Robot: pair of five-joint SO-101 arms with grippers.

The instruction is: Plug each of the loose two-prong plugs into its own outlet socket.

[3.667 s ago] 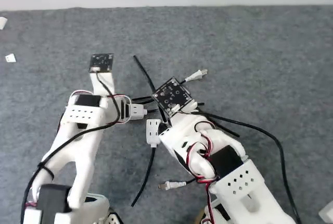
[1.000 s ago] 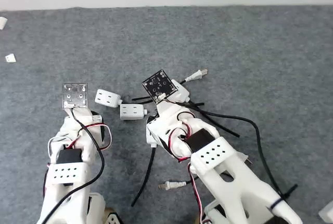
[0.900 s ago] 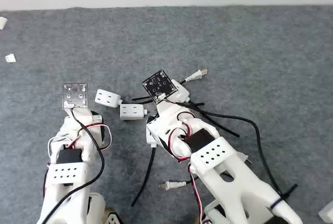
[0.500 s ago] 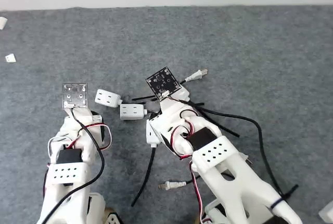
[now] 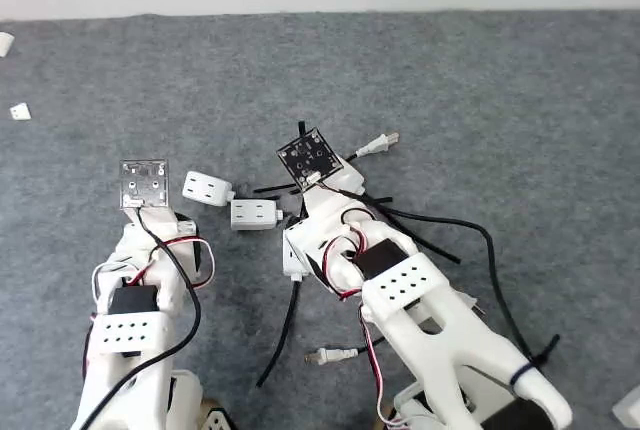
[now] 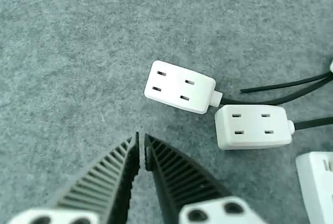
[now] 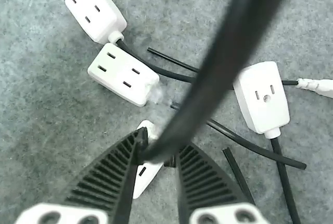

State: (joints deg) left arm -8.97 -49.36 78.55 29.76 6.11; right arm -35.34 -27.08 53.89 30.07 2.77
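My right gripper (image 7: 158,150) pinches a black cable (image 7: 218,62). My left gripper (image 6: 141,140) is almost closed, empty, near an outlet socket (image 6: 179,87).

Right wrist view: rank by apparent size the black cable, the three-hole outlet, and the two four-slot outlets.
1. Black cable: largest, being nearest the camera.
2. Three-hole outlet.
3. Nearer four-slot outlet and farther four-slot outlet: alike.

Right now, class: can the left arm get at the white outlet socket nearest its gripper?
Probably yes. Only bare carpet lies between the left gripper and that outlet socket, and no cable crosses the gap. The empty gripper is shut, so it would need opening first.
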